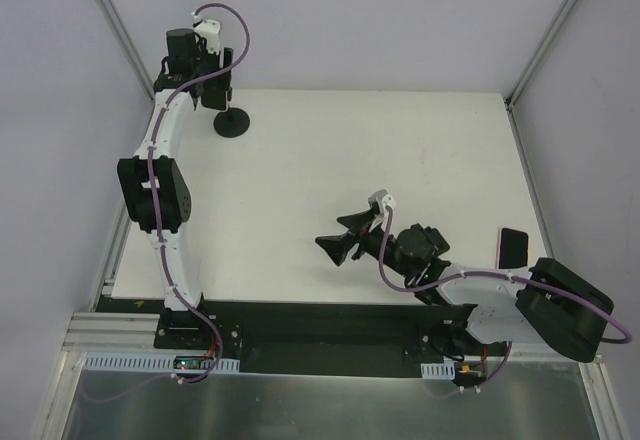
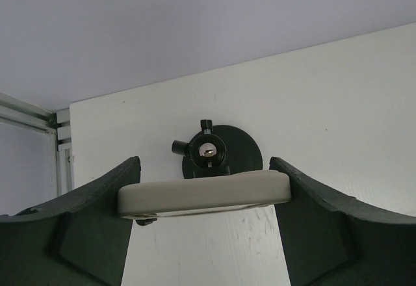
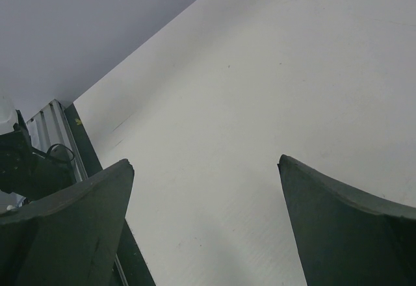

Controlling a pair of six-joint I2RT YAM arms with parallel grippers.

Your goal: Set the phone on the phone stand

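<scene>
Holding the phone (image 2: pixel 214 194) in the left tool (image 2: pixel 204 188), out at the far left corner of the counter (image 1: pixel 400 160). Gripped across its width, one finger pressed on each long side, pale edge facing the wrist camera and lying level. Just past that edge, looking down onto the phone stand (image 2: pixel 224 148): round black base flat on the counter, knobbed head on top (a small shiny screw at its centre). Hard to say from either view whether phone and stand touch, probably just apart. Over to the right tool (image 3: pixel 205 169): spread wide, pinching nothing, hanging over bare counter near the front edge, well apart from the stand. Also worth noting a flat black thing (image 1: pixel 513 248) at the right edge of the counter, too small to identify.
</scene>
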